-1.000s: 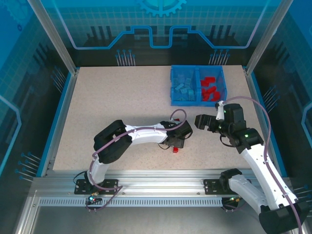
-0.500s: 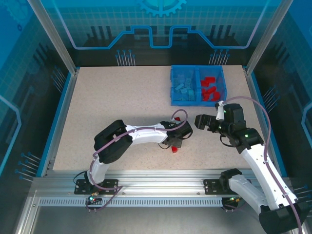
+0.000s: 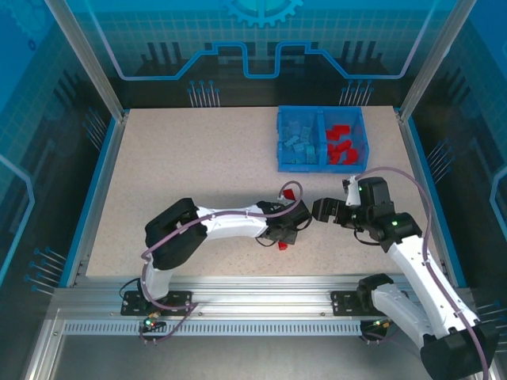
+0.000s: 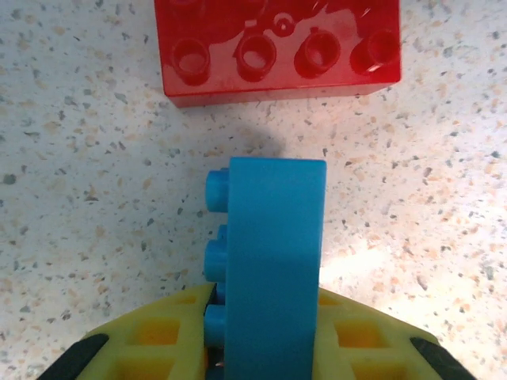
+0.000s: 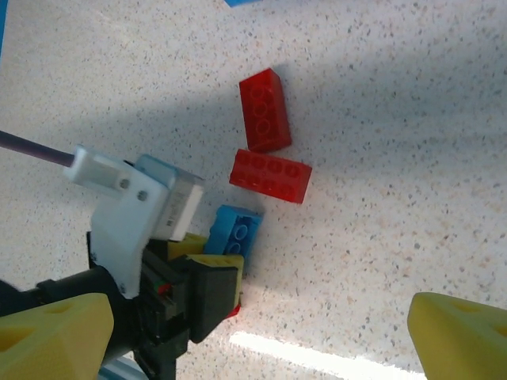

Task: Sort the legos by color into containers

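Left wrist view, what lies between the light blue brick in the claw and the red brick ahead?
Nothing: bare speckled tabletop separates the light blue plastic brick from the red plastic brick, as the left wrist view shows.

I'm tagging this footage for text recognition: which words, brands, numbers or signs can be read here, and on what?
None can be read. The red brick and the blue brick in the left gripper show no legible mark on their plastic; the back panel carries a gear and line pattern, no words.
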